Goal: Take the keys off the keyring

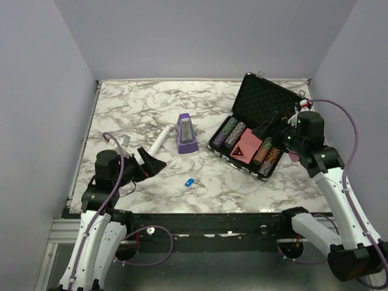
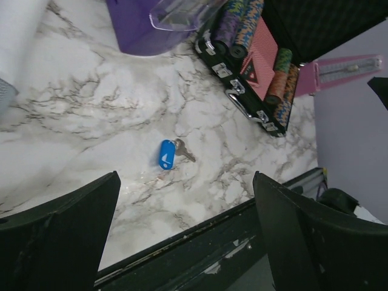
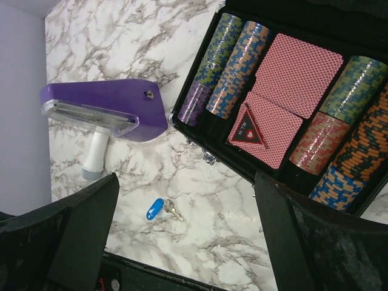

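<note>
The keys [image 1: 194, 180], a single tiny silver key as far as you can see, lie flat on the marble table [image 1: 121, 103] near its front edge. They are joined to a blue tag [image 1: 188, 182]; the ring between them is too small to make out. In the top view, tag and key run roughly along an 8-to-2 o'clock line, with the tag at the 8 end.

The purple metronome [image 1: 186, 133] stands at 12 o'clock from the keys, well apart. A white stick [image 1: 159, 140] lies just to the metronome's left. The open poker chip case [image 1: 260, 97] sits off at 2 o'clock.

Your left gripper [image 2: 185, 182] has its jaws spread wide and holds nothing. From it, the keys lie at about 4 o'clock in the top view, and its wrist camera has them straight ahead between the fingers.

Your right gripper [image 3: 186, 179] is equally wide apart and empty, hovering by the case. The keys are at 8 o'clock from it and clearly farther off, so I judge the left arm has the shorter reach.
</note>
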### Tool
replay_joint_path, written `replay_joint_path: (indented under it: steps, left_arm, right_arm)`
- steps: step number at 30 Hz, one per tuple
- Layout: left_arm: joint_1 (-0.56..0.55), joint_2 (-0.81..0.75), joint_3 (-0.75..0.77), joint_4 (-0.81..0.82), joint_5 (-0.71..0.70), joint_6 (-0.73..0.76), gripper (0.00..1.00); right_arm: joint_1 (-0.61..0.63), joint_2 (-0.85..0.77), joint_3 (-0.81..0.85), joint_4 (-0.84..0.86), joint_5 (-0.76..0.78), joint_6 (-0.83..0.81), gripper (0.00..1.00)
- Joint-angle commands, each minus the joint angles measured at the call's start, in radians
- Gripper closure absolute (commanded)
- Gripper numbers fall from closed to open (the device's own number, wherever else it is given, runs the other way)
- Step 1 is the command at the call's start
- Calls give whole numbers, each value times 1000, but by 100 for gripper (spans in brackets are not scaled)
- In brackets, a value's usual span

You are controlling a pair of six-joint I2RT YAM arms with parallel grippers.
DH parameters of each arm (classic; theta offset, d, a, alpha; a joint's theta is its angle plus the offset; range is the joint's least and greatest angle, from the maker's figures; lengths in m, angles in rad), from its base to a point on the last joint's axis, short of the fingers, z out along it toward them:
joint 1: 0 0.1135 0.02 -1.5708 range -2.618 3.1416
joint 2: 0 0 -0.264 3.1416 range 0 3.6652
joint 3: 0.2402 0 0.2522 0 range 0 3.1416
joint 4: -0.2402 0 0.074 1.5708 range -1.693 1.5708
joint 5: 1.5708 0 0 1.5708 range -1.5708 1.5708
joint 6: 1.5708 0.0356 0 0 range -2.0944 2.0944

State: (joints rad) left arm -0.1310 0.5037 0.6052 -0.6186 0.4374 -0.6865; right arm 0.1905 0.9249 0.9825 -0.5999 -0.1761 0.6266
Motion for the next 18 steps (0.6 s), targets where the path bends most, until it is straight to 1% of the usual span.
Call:
replay_joint_path:
  steps: [1,2,4,6,7,9,11,13,15,17,18]
  left_arm:
    - [4,-31,-81,243,195,-136,1]
    - [4,-21,-67,211,175,-111,1]
    - [-1,7,-21,93,74,-43,1]
    - [-9,33,33,-36,-56,25,1]
    - [-22,36,50,-62,-101,15,1]
    - [-32,24,57,-64,-127,-8,1]
    - [-33,-13,56,-47,-166,34,1]
    - [-32,-69,39,9,-155,50,1]
    - [-32,-108,25,33,-158,16,1]
    - [-30,-110,-8,55,-135,-13,1]
    - [-30,-94,-21,59,-115,-28,1]
  right_arm:
    - [3,-9,39,-55,38,-34,0]
    - [4,-12,41,-58,46,-37,0]
    - [4,-20,41,-58,41,-44,0]
    - [4,-18,44,-58,33,-36,0]
    - [3,-15,48,-66,30,-30,0]
    - [4,-8,61,-83,15,-27,0]
    - [3,-9,68,-98,42,-24,0]
    - [4,-34,55,-81,70,-13,0]
    - [3,-55,36,-84,121,37,0]
    - [3,-67,27,-86,159,56,0]
    - [4,-69,22,-87,150,50,0]
